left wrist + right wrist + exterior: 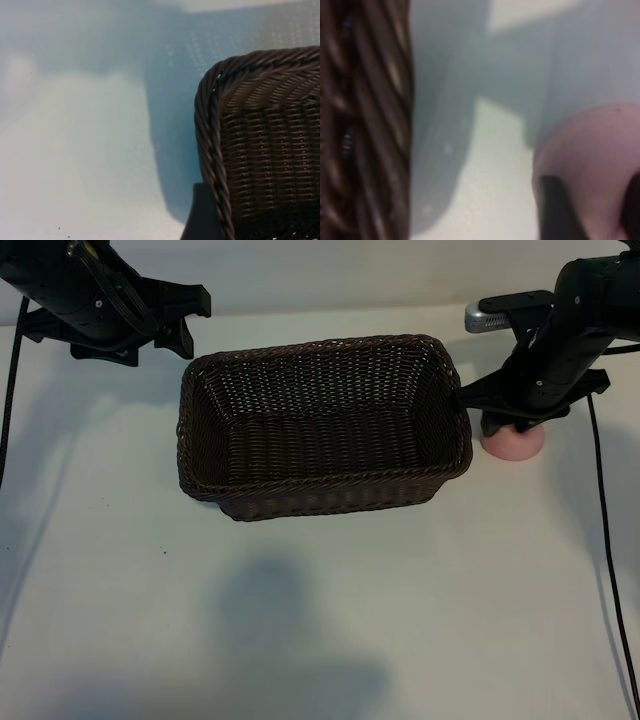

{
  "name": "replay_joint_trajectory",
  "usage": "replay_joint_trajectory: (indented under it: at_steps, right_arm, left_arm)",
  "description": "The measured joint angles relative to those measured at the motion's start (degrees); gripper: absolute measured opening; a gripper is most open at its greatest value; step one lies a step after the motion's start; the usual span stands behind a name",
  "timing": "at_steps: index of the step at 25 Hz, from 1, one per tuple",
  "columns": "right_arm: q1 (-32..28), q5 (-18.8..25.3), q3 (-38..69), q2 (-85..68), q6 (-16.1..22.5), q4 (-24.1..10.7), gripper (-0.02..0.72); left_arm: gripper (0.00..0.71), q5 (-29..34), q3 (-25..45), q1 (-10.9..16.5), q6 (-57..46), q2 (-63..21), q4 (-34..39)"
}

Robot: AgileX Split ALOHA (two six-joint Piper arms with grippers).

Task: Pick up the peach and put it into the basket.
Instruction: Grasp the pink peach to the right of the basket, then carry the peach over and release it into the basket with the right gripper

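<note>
The pale-pink peach (516,446) lies on the white table just off the right end of the dark-brown woven basket (320,486). My right gripper (516,426) reaches down over the peach from above. In the right wrist view the peach (592,145) sits between two dark fingertips (554,205) that are closing on it, and the basket wall (365,125) is close beside it. The peach still rests on the table. My left gripper (190,324) hangs open and empty above the basket's far left corner. One of its fingers (201,216) shows next to the basket rim (212,150).
The basket has nothing in it. Black cables (604,530) hang down at the right and left edges of the table. A grey bar (492,316) juts out behind the right arm. White table surface (300,620) stretches in front of the basket.
</note>
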Motion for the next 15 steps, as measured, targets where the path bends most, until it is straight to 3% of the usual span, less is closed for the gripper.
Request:
replay_joint_trajectory:
  at_steps: [3,4,8,15]
  right_arm:
    - [0.0,0.7,0.0,0.1,0.2,-1.1,0.103]
    - [0.0,1.0,0.0,0.1,0.1,-1.3,0.068]
    - [0.0,3.1,-0.1,-0.9,0.4,-2.7,0.041]
    - [0.0,12.6,-5.0,-5.3,0.4,-5.2,0.041]
  left_arm:
    - [0.531,0.0,0.0,0.0,0.0,0.0,0.0]
    - [0.531,0.0,0.0,0.0,0.0,0.0,0.0]
    - [0.531,0.0,0.0,0.0,0.0,0.0,0.0]
    - [0.531,0.1,0.0,0.0,0.0,0.0,0.1]
